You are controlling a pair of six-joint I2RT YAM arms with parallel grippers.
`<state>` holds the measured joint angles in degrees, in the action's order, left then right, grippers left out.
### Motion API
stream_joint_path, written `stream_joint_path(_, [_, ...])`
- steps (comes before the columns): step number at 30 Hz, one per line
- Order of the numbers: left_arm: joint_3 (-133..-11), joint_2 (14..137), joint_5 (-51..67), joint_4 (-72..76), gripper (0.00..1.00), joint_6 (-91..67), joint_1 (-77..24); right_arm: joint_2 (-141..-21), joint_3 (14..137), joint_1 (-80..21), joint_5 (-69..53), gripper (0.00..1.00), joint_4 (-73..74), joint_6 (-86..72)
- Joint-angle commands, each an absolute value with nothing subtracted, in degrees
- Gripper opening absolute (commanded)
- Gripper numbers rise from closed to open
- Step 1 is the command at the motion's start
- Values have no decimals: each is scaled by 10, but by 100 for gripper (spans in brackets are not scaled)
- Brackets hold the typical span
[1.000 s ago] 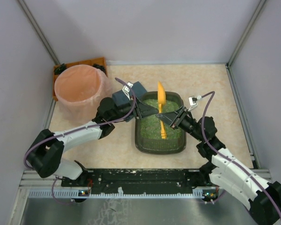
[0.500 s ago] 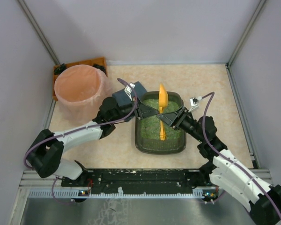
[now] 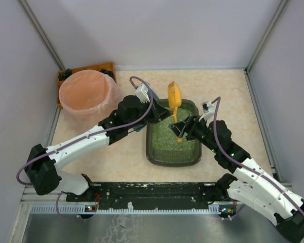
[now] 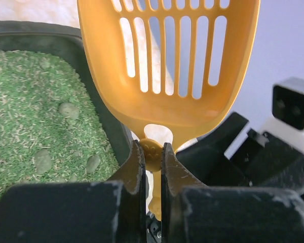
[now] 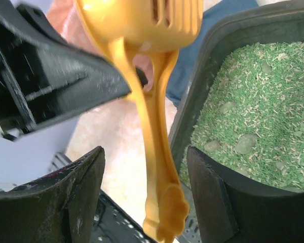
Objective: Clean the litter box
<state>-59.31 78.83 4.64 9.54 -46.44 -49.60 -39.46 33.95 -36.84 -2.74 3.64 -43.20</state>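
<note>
Holding the scoop steady is what is mattering now. The left gripper is clamping its jaws on the thin neck just under the slotted bowl. The right gripper is standing with its fingers apart on either side of the handle, not touching it as far as the right wrist view shows. The scoop is hanging over the far end of the box, bowl up and away from the arms, handle slanting down toward the granules. The box is sitting mid-table between the two arms, with the bucket well to its left. Several clumps are lying on the green granules, and none are in the scoop.

The step, as I am judging it, is the left arm holding the scoop while the right is regripping the handle. Its grip is sitting on a narrow, rounded neck, so the scoop is likely to swivel. The left jaws should be gripping hard while the right arm is closing its jaws on the handle. Then the bowl is needing to go down and under a clump at a shallow angle, letting loose granules sift through the slots before any carry to the bucket.
</note>
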Motion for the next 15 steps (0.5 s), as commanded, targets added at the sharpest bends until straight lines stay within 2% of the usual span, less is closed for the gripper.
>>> stream_joint_path(1, [-642, 802, -35, -2, 0, -460, -502, -417, 384, -427, 72, 64, 80, -344])
stream_joint_path(5, [-650, 805, -32, -5, 0, -466, -504, -438, 387, -460, 119, 57, 86, -321])
stream_joint_path(8, [-654, 807, -32, -14, 0, -466, -504, -444, 387, -467, 135, 47, 85, -309])
stream_joint_path(13, [-652, 808, -20, -10, 0, -463, -505, -454, 389, -468, 136, 24, 80, -306])
stream_joint_path(14, [-651, 807, -17, -9, 1, -461, -505, -455, 389, -468, 134, 19, 79, -309])
stream_joint_path(15, [-650, 806, -15, -7, 7, -459, -505, -455, 388, -468, 132, 16, 77, -313])
